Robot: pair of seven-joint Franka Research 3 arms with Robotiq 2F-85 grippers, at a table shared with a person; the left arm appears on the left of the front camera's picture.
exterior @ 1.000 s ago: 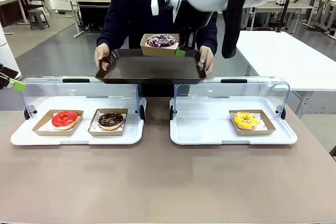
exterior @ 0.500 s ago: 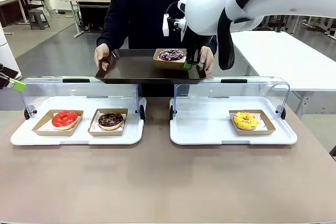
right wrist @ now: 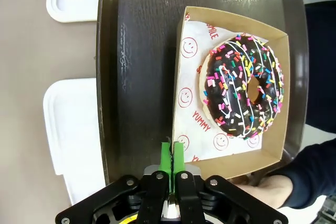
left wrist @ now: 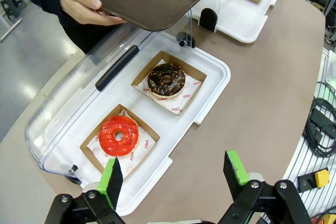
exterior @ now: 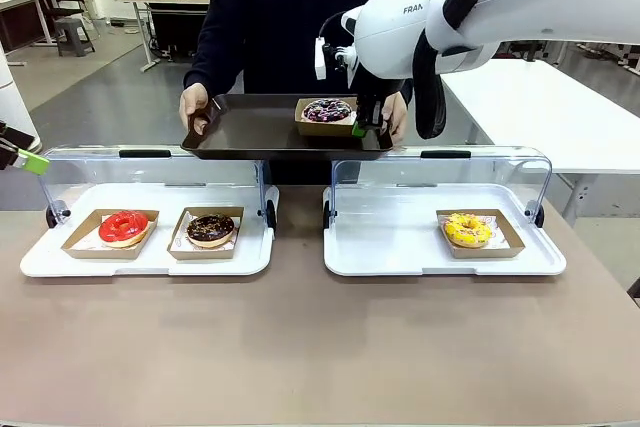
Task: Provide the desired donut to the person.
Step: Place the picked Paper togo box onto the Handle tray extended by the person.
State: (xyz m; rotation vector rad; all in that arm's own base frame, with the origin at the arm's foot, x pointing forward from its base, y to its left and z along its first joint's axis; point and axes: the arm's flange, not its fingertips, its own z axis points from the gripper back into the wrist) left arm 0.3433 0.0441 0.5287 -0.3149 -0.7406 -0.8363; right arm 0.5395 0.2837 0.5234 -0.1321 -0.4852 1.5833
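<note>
I judge the handover nearly done: the sprinkled donut [right wrist: 242,87] in its paper box [right wrist: 233,20] sits on the dark tray [right wrist: 136,51] the person [exterior: 290,17] holds. My right fingers [right wrist: 172,150] pinch the box's near wall, so only letting go is left. My left fingers [left wrist: 173,170] hang spread and empty. On the tabletop [exterior: 300,347], the left case [exterior: 40,257] holds a red donut [exterior: 123,227] and a chocolate donut [exterior: 210,229], and the right case [exterior: 380,247] holds a yellow donut [exterior: 467,229].

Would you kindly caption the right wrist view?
Right gripper pinching the sprinkled donut's box on the person's dark tray.
</note>
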